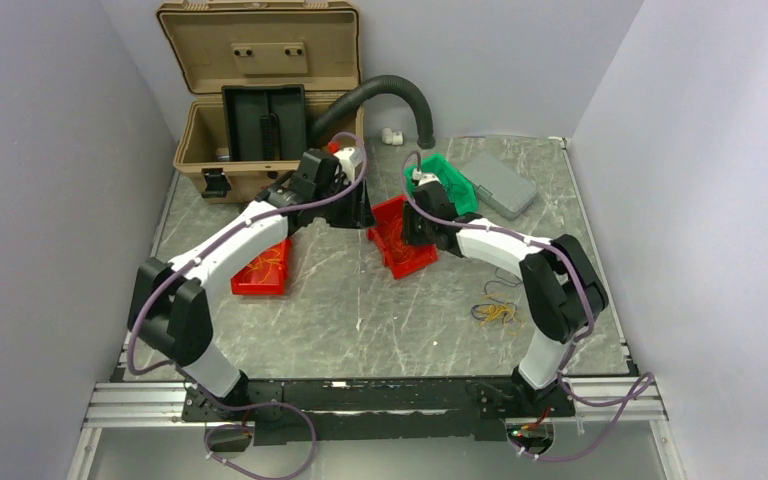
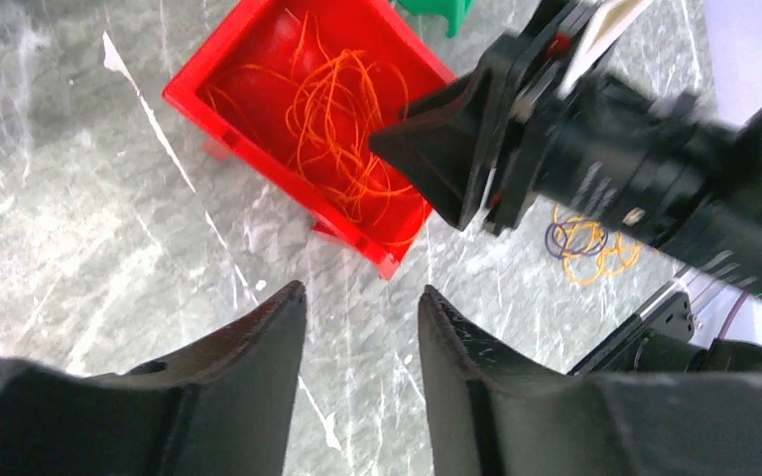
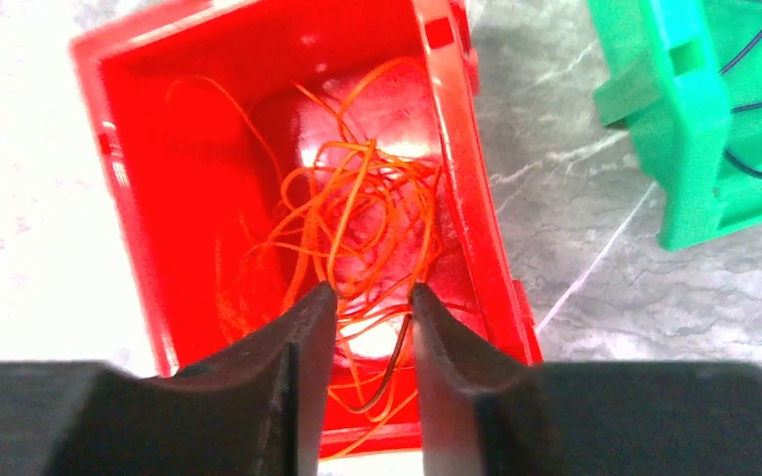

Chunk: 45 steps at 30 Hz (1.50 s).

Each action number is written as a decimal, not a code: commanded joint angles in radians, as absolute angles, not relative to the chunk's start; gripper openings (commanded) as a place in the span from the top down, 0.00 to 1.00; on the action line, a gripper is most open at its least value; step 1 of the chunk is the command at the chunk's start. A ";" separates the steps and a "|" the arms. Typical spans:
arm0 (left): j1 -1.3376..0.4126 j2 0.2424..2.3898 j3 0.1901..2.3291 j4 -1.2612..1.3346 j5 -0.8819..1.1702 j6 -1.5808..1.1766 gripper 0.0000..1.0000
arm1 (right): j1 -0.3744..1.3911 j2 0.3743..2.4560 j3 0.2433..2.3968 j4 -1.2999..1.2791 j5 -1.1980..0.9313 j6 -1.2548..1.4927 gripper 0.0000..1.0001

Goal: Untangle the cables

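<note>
Thin orange cables [image 3: 357,213] lie tangled in a red bin [image 3: 119,188] at mid table; the bin also shows in the top view [image 1: 407,258]. My right gripper [image 3: 372,293] hovers just over this tangle, jaws open a little, with a few orange strands and one dark strand showing between the fingers. My left gripper [image 2: 362,293] is open and empty above bare table, just left of that bin [image 2: 190,94]; in the top view it is beside the bin's far left corner [image 1: 352,208]. A small yellow and dark tangle [image 1: 495,311] lies loose on the table by the right arm.
A second red bin [image 1: 263,282] with yellow and orange wires sits under the left arm. A green bin [image 1: 463,178] holds dark wires, a grey case [image 1: 501,185] beside it. A tan toolbox [image 1: 260,90] and black hose [image 1: 400,90] stand at the back.
</note>
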<state>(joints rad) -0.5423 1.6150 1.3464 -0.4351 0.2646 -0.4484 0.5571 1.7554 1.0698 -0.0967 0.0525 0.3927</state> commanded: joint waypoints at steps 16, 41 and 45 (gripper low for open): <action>-0.635 1.258 1.016 -0.326 0.345 -0.361 0.13 | 0.505 1.189 0.949 -0.616 0.270 0.629 0.04; -0.661 0.973 0.724 -0.179 0.271 -0.380 0.01 | 0.383 0.891 0.531 -0.695 0.145 0.858 0.42; -0.661 0.976 0.721 -0.179 0.271 -0.376 0.01 | 0.392 0.877 0.501 -0.568 -0.042 0.805 0.95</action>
